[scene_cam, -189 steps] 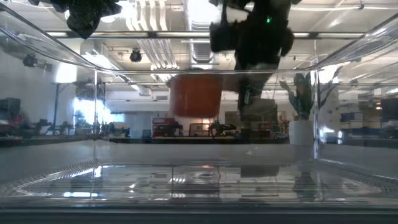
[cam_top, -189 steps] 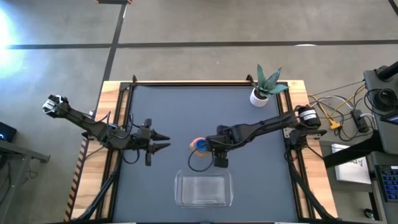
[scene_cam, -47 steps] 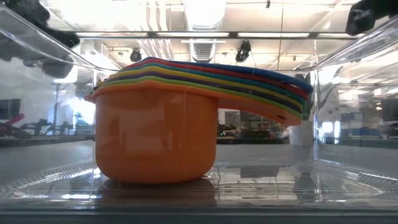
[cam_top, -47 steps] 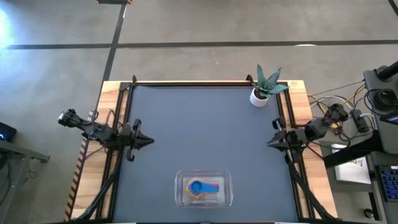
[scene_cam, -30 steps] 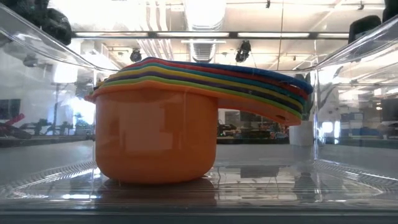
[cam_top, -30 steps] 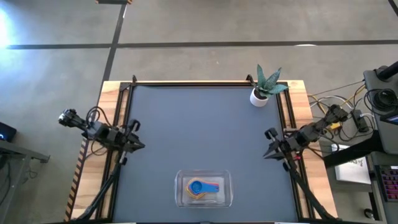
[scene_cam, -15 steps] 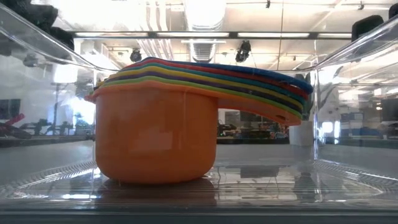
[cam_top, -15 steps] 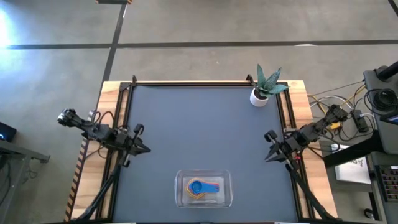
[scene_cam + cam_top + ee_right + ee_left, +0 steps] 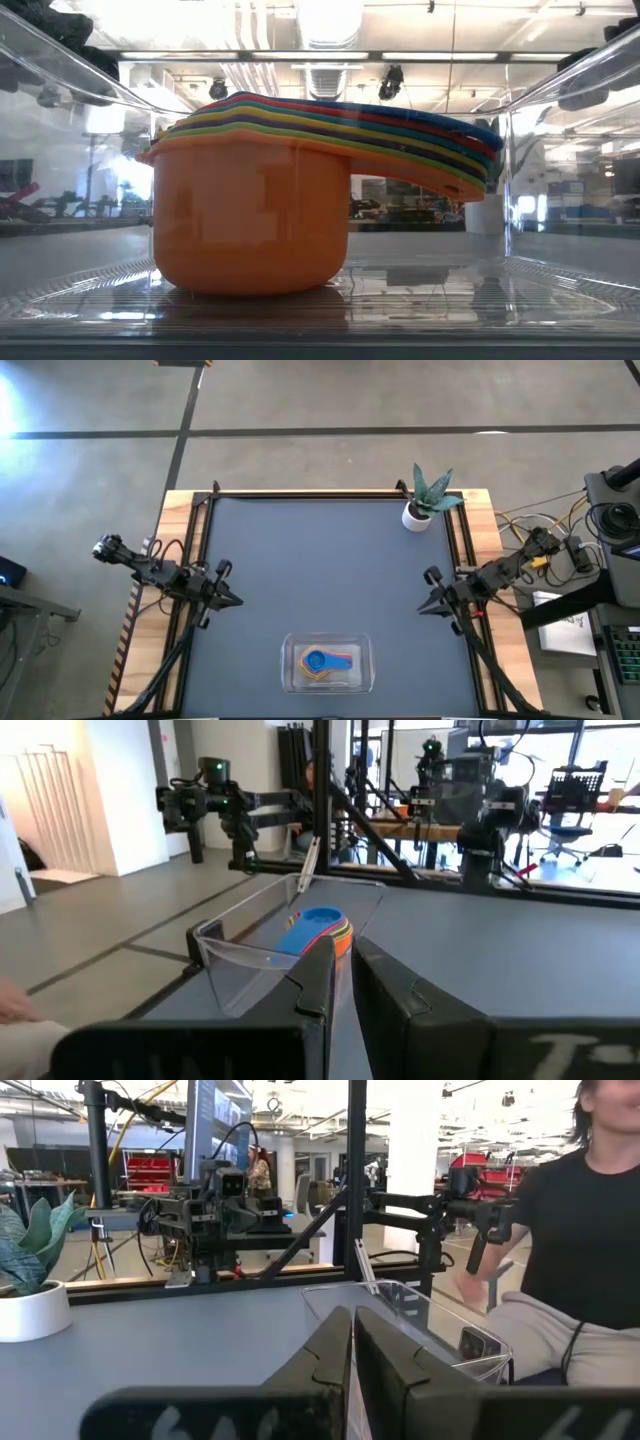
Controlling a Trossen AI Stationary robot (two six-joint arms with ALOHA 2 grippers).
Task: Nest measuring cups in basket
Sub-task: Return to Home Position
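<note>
Likely light, stiff, slick cups (image 9: 250, 200) nested in the tub (image 9: 290, 682), well ahead of left gripper (image 9: 352, 1320) and right gripper (image 9: 345, 945) (both pinched narrow, empty); I'd pinch the stacked handles (image 9: 430, 150)

You have seven measuring cups (image 9: 250, 215) in one nested stack, one basket (image 9: 364, 678), one potted plant (image 9: 417, 512), and two claws: left claw (image 9: 236, 601), right claw (image 9: 422, 609).

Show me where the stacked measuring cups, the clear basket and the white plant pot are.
measuring cups (image 9: 250, 210), low view, wall of the orange bottom cup.
basket (image 9: 287, 665), high view, its left wall.
plant pot (image 9: 416, 516), high view, the white pot beside the leaves.
</note>
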